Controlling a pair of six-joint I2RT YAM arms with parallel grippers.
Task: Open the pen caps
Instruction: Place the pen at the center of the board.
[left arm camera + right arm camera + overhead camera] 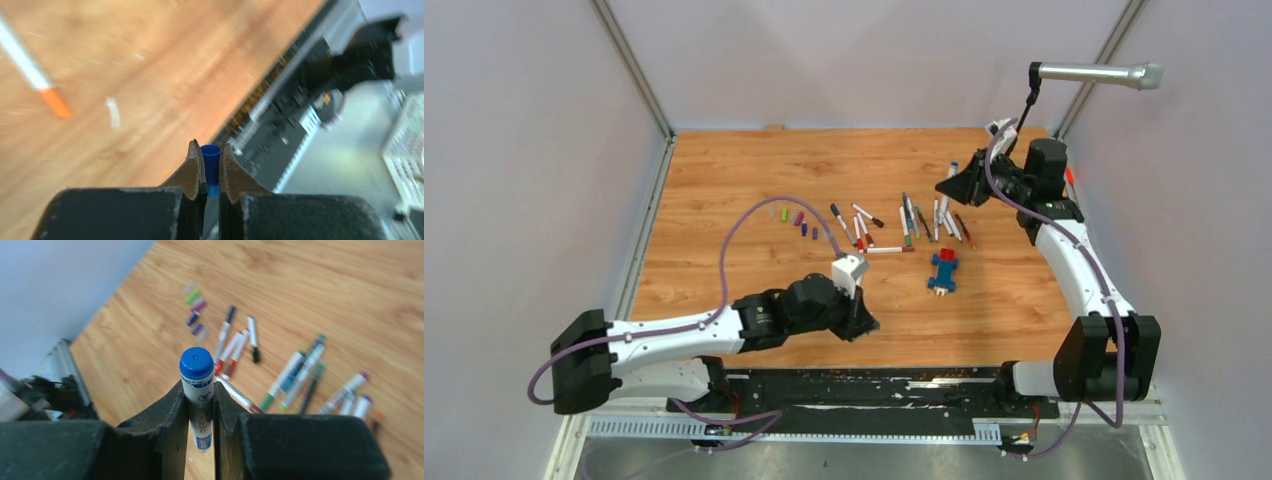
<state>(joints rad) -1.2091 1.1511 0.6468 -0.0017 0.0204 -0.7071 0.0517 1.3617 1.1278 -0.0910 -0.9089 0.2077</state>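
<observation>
**Grippers and their contents, pen-cap table**

1. Left gripper: low over the near part of the wooden tabletop, just ahead of the black base rail. Its jaws are nearly together and pinch a small blue plastic cap. The cap stands upright between the fingers, open mouth outward, clear of the wood. The wrist view is motion-blurred.

2. Right gripper: raised at the far right of the table. Its jaws are narrow and clamped on a white-barrelled pen with a rounded blue end. The pen sticks out past the fingertips with its blue end foremost.

3. Loose pen caps: a short slanting row of green, purple and dark blue ones, lying on the wood left of centre and apart from both grippers.

4. Scattered marker pens: about a dozen white barrels with coloured ends, lying mid-table in two loose groups to the right of the cap row.

5. White pen with an orange tip: lying flat on the wood, blurred.

6. Blue-and-red block object: lying on the wood just nearer than the pens.
</observation>
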